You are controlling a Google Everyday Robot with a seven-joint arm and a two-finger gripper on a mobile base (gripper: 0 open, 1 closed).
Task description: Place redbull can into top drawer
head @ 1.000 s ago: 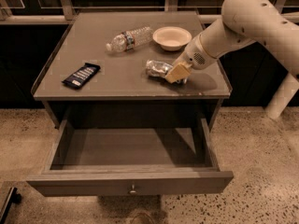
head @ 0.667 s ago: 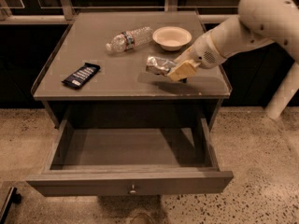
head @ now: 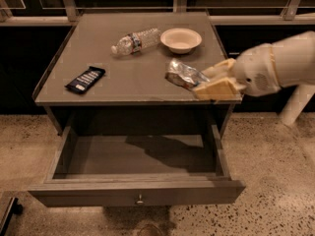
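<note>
I have the gripper clamped on the can at the front right corner of the bench. The can's long axis points left. The open drawer lies below, past the front edge, so I'd carry it forward, then down.

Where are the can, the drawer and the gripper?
can [head: 181,74]: camera view, its silver side.
drawer [head: 140,198]: camera view, the knob on its front panel.
gripper [head: 205,81]: camera view, between the fingertips, at the can's right end above the table's [head: 133,80] front right corner.
</note>
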